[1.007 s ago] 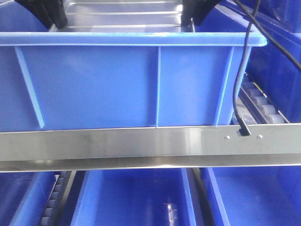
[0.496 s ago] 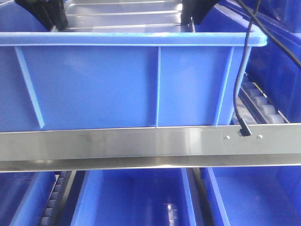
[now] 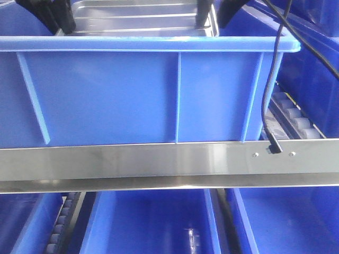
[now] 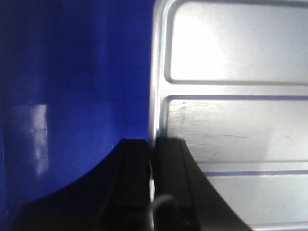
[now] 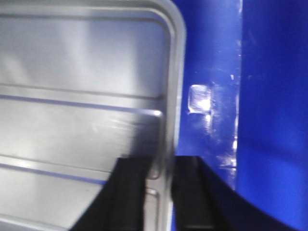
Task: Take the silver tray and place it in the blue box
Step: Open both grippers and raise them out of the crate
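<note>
Now you see the silver tray (image 3: 140,18) inside the blue box (image 3: 148,95) (left rim pinched), left gripper (image 4: 152,159) clamped, right gripper (image 5: 163,168) straddling slightly apart.

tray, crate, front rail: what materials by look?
Silver tray: likely polished sheet metal; mirror glare, pressed ribs, rolled rim. Blue box: apparently moulded plastic; uniform colour, soft sheen, thin moulded wall ribs. Front rail: looks like brushed metal, possibly stainless; dull streaky reflections, two small screws.

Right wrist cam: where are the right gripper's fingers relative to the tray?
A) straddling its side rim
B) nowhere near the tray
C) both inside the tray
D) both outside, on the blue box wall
A: the right gripper has one finger either side of the silver tray rim.
</note>
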{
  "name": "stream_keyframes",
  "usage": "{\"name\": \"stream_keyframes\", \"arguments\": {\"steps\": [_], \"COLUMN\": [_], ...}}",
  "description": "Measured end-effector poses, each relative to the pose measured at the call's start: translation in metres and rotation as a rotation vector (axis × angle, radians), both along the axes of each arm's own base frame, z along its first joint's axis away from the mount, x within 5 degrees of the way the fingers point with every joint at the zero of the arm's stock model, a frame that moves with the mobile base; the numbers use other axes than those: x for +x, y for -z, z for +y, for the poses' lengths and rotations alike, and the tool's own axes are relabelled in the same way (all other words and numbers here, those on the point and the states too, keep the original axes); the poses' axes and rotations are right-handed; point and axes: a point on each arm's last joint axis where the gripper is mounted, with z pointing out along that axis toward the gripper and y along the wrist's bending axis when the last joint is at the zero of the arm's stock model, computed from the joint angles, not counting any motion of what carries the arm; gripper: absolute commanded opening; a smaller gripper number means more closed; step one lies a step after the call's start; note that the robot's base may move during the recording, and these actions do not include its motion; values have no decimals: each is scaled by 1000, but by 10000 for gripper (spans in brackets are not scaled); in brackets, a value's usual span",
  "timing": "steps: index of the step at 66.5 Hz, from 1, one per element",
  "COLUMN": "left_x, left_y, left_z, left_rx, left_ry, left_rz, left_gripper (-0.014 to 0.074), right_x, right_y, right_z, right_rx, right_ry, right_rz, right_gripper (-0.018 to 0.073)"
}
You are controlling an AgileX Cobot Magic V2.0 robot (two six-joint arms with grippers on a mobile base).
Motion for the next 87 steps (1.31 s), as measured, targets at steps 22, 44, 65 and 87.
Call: {"name": "stream_keyframes", "arguments": {"steps": [22, 44, 65, 87], "left_x": [-2, 0, 0, 0], "left_y": [1, 0, 0, -3], "left_z": [1, 3, 4, 0], "left_rx": [0, 64, 67, 13], "left_ry": [-2, 0, 0, 4], "left_rz": [27, -5, -8, -27], "left_gripper": [321, 315, 4, -5], "right_x": [-1, 2, 3, 2], "right_y": [-1, -4, -4, -5], "right_z": [3, 3, 0, 3], "right_rx": [26, 57, 56, 42], "right_ry": [-8, -2, 3, -30], "right_rz": [-3, -17, -18, -38], "right_gripper": [385, 460, 128, 56]}}
